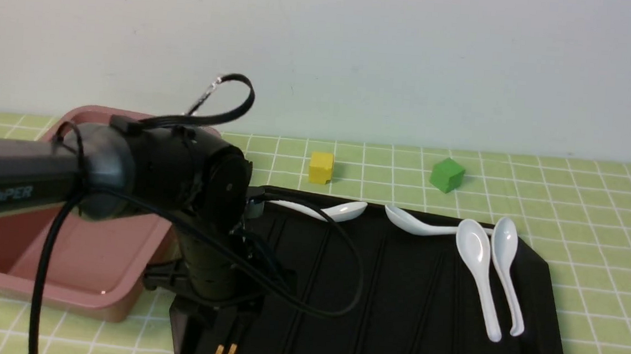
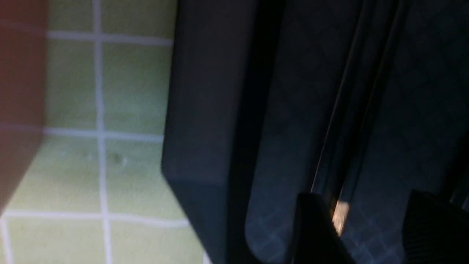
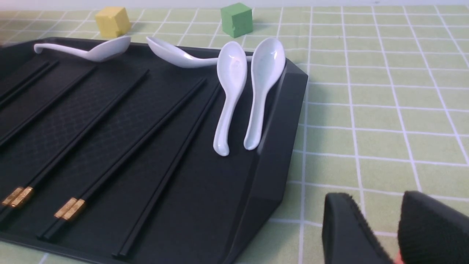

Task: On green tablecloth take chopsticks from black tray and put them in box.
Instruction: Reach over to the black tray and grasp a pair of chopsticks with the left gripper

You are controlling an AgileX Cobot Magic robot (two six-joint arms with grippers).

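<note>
Risks first:
- The left gripper (image 2: 370, 227) straddles the gold-band end of the leftmost pair (image 2: 351, 110), released and not yet clenched. The band sits hard against one finger (image 2: 315, 231), so the grasp is off-centre. My guess is the close shoves the sticks sideways or catches only one of them.
- The grasp is at the blunt end, not mid-length. The sticks will probably pivot and droop once lifted, and the tips could snag the tray wall or the box (image 1: 62, 298) rim.
- The sticks are thin and lie flat on a glossy floor. The pads may ride over them or jam on the black tray (image 1: 542, 270) and nudge it.
- A loose cable (image 1: 360, 269) loops over the tray. A swing left could drag it across the other chopsticks (image 3: 117, 161) or the white spoons (image 1: 476, 266).

Layout: all the pairs are in the tray, running near to far with their bands at the near edge. None show in the part of the box that is in view. The box sits just left of the tray, with a strip of green tablecloth (image 1: 612, 220) between them.

Pose: the left forearm comes in from the left, roughly level above the box. Its wrist is bent down, with the gripper pointing at the tray's near-left corner. The right arm is out of the front view. Its wrist camera shows the right gripper (image 3: 397, 231) low over the cloth, right of the tray's near-right corner. Its pads are close together with nothing between them; can't tell if it's fully clenched.
</note>
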